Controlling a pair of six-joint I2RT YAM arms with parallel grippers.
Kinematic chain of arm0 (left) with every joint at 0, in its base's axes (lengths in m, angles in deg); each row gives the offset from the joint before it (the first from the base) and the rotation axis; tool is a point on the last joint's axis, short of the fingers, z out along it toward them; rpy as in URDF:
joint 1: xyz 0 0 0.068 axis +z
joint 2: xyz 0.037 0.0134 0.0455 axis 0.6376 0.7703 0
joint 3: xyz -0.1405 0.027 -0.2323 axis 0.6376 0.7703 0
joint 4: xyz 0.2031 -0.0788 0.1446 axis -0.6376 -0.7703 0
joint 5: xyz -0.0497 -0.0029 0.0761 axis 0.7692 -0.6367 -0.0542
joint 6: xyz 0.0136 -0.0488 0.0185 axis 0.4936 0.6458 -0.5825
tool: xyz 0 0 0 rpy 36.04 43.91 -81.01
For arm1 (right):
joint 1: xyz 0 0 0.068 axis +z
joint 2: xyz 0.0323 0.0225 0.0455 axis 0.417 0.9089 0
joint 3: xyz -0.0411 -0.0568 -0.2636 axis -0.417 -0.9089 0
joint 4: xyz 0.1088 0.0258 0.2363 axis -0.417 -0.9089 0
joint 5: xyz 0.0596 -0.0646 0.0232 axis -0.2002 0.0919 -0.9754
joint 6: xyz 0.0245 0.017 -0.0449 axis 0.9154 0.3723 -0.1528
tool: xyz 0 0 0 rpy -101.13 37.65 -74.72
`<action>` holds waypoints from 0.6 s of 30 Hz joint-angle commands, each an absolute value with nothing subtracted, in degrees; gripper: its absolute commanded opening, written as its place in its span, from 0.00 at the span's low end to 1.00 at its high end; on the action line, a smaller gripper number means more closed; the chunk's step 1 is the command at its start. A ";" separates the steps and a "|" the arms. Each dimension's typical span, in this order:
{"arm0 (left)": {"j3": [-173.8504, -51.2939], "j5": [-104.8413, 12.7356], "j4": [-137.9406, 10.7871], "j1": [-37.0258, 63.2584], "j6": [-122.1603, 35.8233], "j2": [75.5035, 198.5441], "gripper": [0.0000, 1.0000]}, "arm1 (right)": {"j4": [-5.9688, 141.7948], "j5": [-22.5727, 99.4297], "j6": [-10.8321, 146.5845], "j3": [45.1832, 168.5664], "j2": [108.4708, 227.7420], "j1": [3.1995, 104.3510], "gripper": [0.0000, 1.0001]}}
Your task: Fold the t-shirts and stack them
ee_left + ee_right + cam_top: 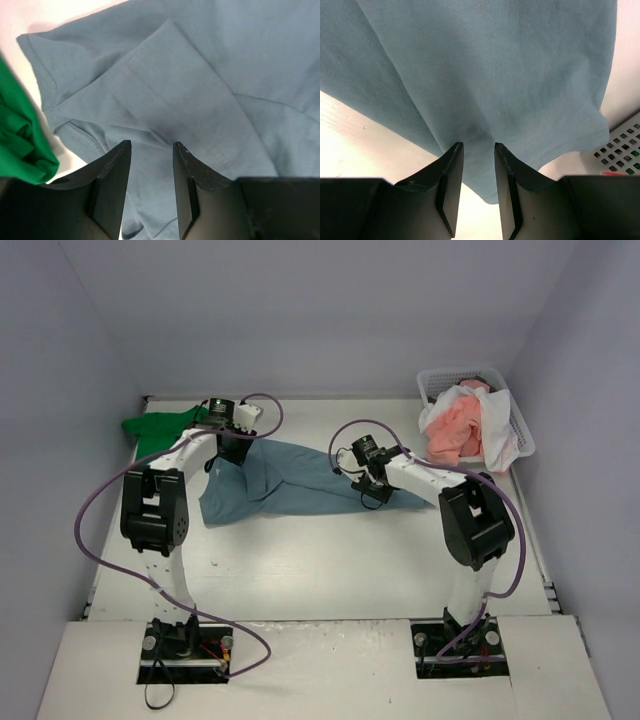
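Observation:
A light blue t-shirt [290, 485] lies spread and creased across the middle of the table. My left gripper [232, 452] stands over its far left part, where a sleeve [165, 85] is folded onto the body. Its jaws [151, 145] are open, and the cloth lies flat below the gap. My right gripper [372, 492] is at the shirt's right end. Its jaws [478, 145] stand apart, straddling the cloth near its hem [495, 60]. A bright green t-shirt [160, 428] lies bunched at the far left, just beside the blue one [20, 145].
A white mesh basket [522, 428] stands at the back right corner, and its wall shows close by in the right wrist view [620, 150]. A salmon pink t-shirt [452, 425] and a white one [497, 425] are heaped in it. Purple-grey walls close in the table.

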State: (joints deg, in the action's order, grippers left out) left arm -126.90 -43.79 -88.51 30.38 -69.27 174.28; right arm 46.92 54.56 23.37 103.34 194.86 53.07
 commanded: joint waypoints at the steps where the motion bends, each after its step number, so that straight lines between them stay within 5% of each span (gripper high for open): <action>1: -129.96 -40.70 -87.82 30.39 -66.00 171.13 0.34 | 47.24 54.07 23.97 103.84 192.14 52.60 0.28; 18: -132.86 -37.88 -88.09 32.32 -63.71 175.87 0.34 | 47.24 53.72 24.67 103.49 191.00 52.69 0.29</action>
